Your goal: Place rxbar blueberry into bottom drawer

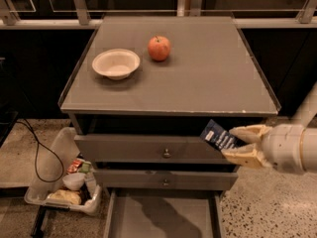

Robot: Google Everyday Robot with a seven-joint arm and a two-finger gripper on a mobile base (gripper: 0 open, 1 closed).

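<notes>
On the floor at the far left we see a clear plastic bin (58,185) of odds and ends, with a dark cable (35,148) looping beside it. On the grey counter (213,78) a pale bowl (116,63) sits left of centre and a red apple (159,48) just to its right, the two near each other but apart. Below the counter's front edge, the two upper drawers (148,148) with small knobs are closed, while the bottom drawer (163,216) is pulled out, its flat floor bare and open to us. Further right, the dark blue bar (218,136) hangs in the air in front of the top drawer's right end, tilted, well above the bottom drawer. The end effector (228,142) reaches in from the right edge at that height, its two pale fingers pinched onto the bar's right end, one above and one below. We judge the carrying step to be in hand: the bar is lifted and already being lowered. The next move, as we read it, calls for bringing the bar further down and to the left over the open drawer, clear of the upper drawer fronts, before letting go.
</notes>
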